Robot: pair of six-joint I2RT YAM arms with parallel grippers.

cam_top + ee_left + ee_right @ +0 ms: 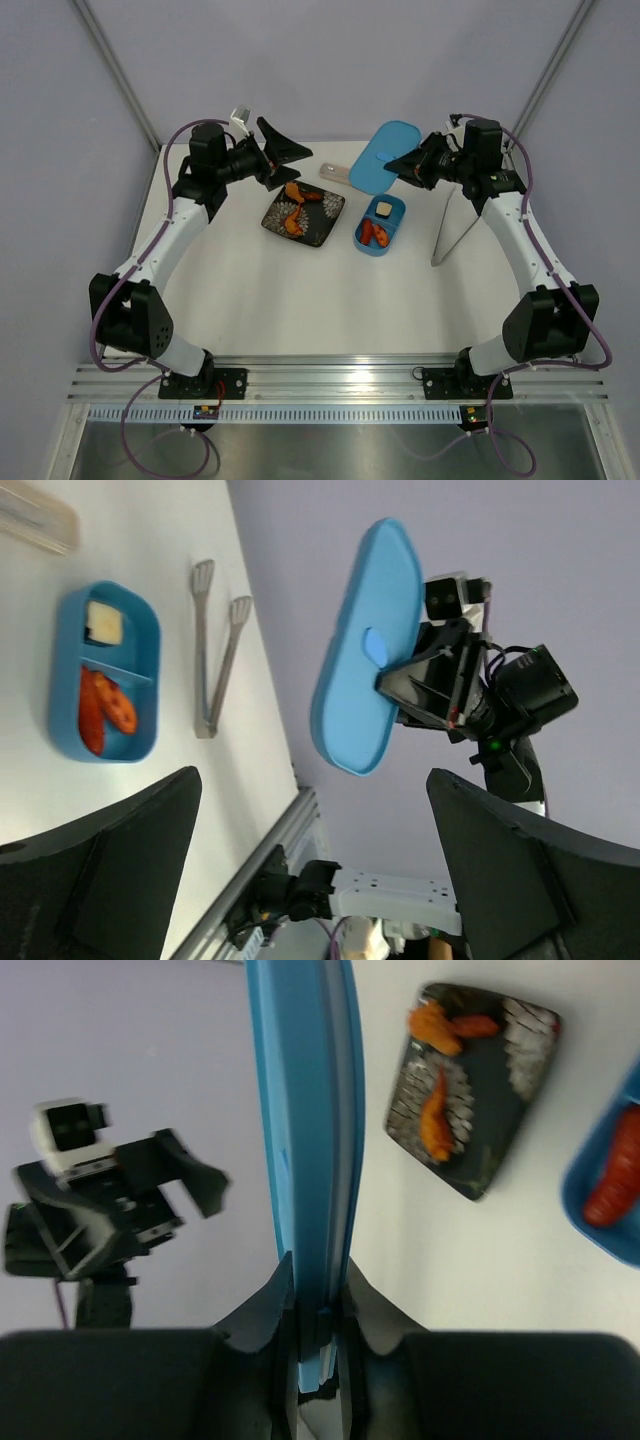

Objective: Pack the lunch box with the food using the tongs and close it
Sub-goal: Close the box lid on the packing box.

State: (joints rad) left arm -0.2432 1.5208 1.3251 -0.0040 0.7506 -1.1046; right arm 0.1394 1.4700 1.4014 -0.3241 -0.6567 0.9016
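The light-blue lunch box (380, 226) stands uncovered on the table, with a beige block (383, 208) in one compartment and red-orange food (372, 234) in the other. Its blue lid (384, 155) hangs tilted in the air behind it, my right gripper (398, 166) shut on its edge; the right wrist view shows the lid (305, 1140) edge-on between the jaws of that gripper (318, 1300). More orange food (296, 194) lies on the black plate (318, 232). The silver tongs (455, 225) lie on the table right of the box. My left gripper (287, 143) hovers open and empty behind the plate.
A long translucent case (335, 173) lies behind the plate, under the lid's near end. In the left wrist view the lunch box (105, 670), tongs (215, 650) and raised lid (365, 650) all show. The table's aluminium rail (340, 378) runs along the near edge.
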